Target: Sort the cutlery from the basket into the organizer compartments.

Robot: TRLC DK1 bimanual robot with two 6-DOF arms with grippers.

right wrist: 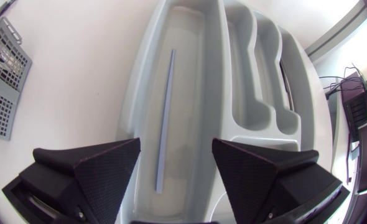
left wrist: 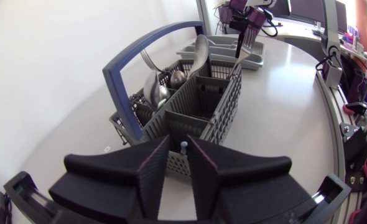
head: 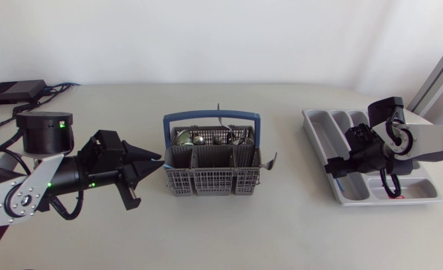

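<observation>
While right gripper [right wrist: 176,148] spreads wide over organizer [right wrist: 224,59], left gripper [left wrist: 178,148], barely parted, faces basket [left wrist: 228,109] end wall.

blk box [head: 15,91] @ far-left table [head: 221,232] corner | cables [head: 56,88] beside it

The left arm [head: 26,191] is lying outstretched, left pincer [left wrist: 178,142] showing fingers narrowly parted. The right arm [head: 432,141] is angling inward, right pincer [right wrist: 176,146] gaping wide.

light: you get bright, even light | shadows: soft, faint under the basket [head: 212,182] on the surface [head: 281,232] | glare: pale sheen inside the organizer [right wrist: 190,93]
</observation>
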